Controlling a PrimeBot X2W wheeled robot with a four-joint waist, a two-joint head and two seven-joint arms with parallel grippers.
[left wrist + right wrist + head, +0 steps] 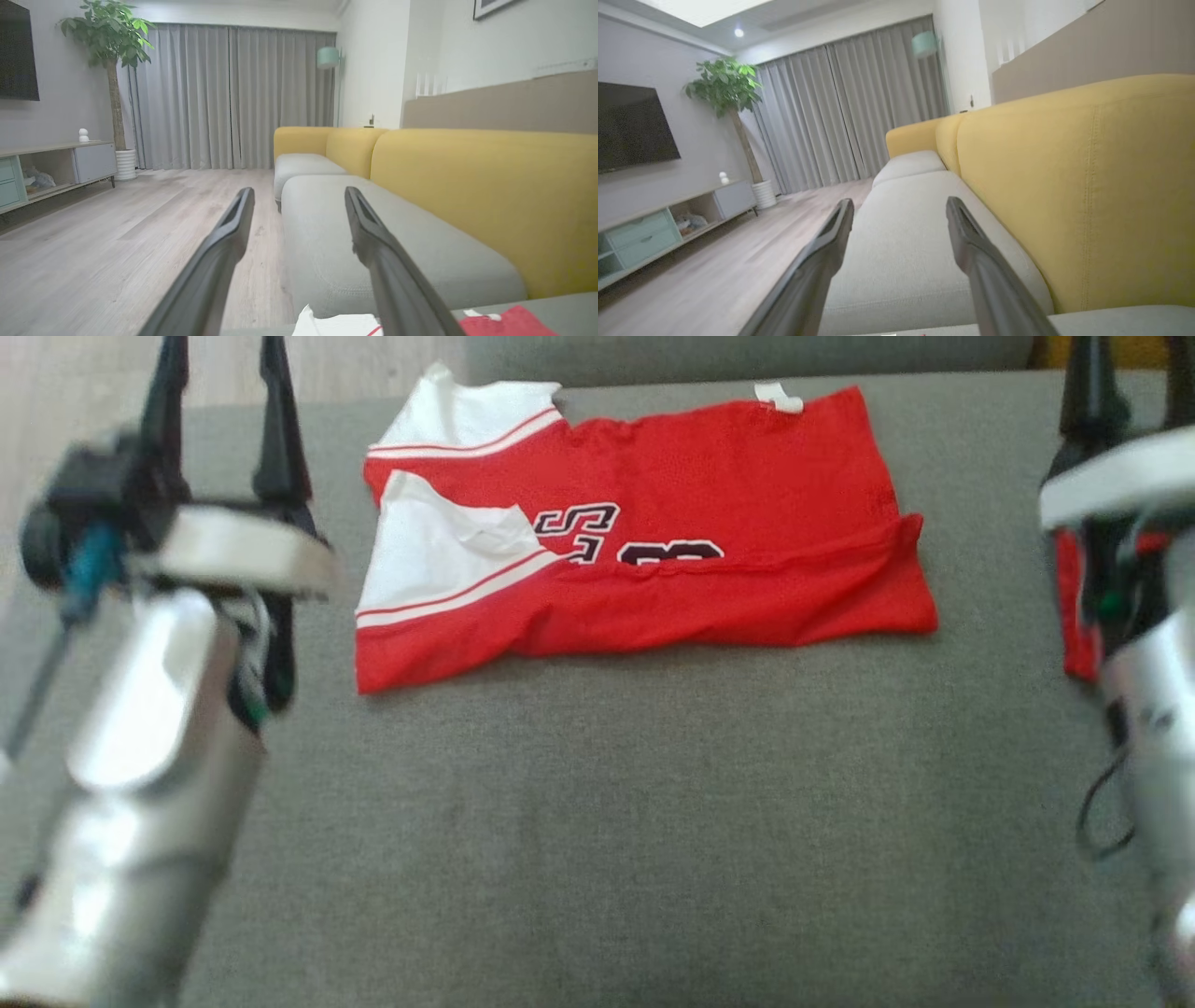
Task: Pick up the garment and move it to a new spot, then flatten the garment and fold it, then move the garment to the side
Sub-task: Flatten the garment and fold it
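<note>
jersey (pixel 644 551) lies folded at 12 o'clock on the grey sofa cushion (pixel 597 821) | left jaws, right jaws spread, empty, at 10 and 2 | I judge it light, limp, slippery mesh | I'd pinch all layers at its 9 and 3 o'clock ends

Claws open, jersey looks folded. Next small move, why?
Probably bring the left claw and right claw down to the ends of the jersey to grip it: it lies folded on the grey cushion, both claws are open and empty, and moving it aside looks undone.
</note>
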